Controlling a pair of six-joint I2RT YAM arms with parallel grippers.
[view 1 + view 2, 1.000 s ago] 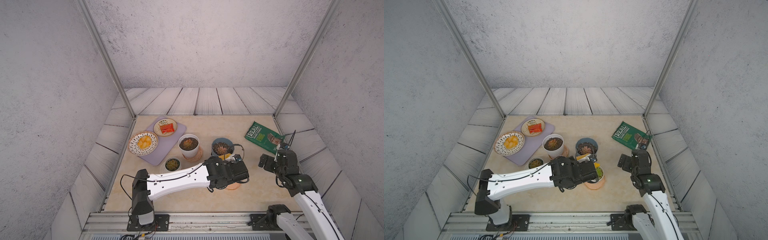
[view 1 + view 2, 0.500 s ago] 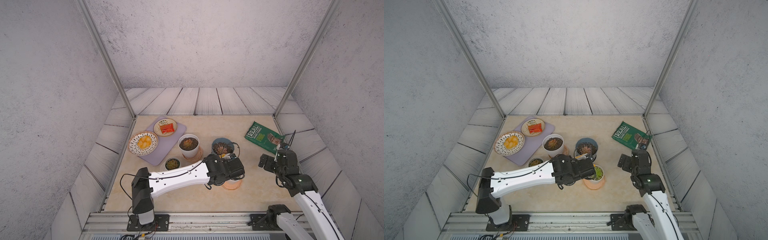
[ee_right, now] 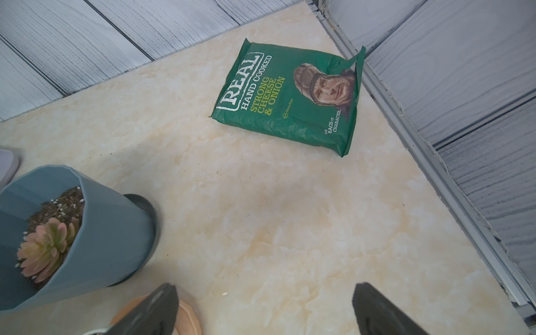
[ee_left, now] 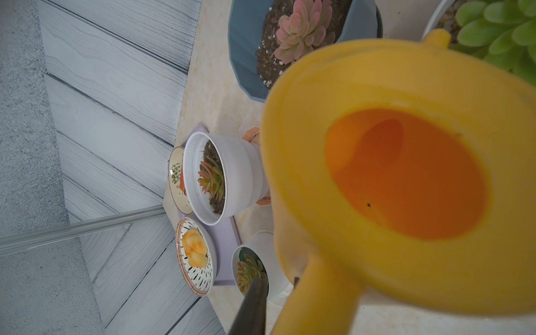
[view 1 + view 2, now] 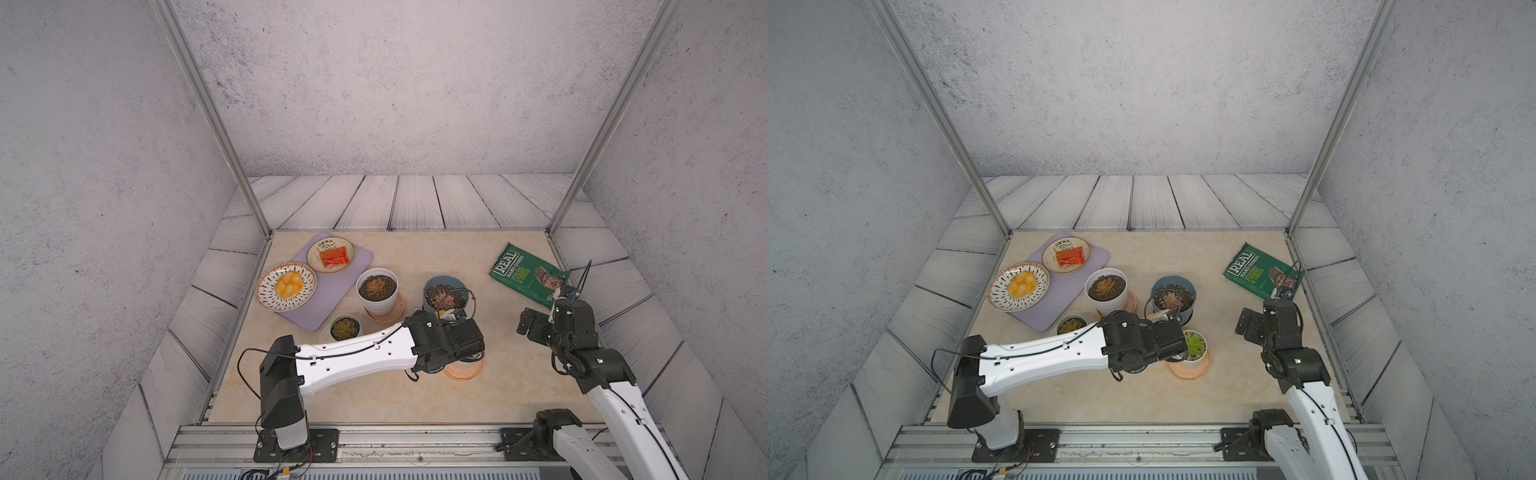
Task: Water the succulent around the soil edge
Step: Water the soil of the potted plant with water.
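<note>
Left gripper (image 4: 274, 290) was clamped tight on the handle of the yellow watering can (image 4: 406, 174). One dark finger (image 4: 252, 304) showed beside the handle and the rest was hidden. The can's long axis ran handle to spout, straight away from the gripper toward the green succulent (image 5: 1194, 345). That plant sat in a white pot (image 5: 1192, 360) on an orange saucer (image 5: 1190, 372), at the front middle of the table (image 5: 1183, 399), just beyond the left wrist. The spout (image 4: 435, 36) tip sat just beside the leaves, about at the pot rim; touching or not, couldn't tell. No stream was visible. Judged the pour was about due, and it likely needs the tip kept over the soil by the rim, not over the rosette. The blue pot (image 4: 246, 58) with a pink succulent stood near, behind the can. Right gripper (image 3: 265, 313) was spread wide and empty, well apart, over by the green crisp bag (image 3: 290, 95). The left arm was clearly the nearer one.
</note>
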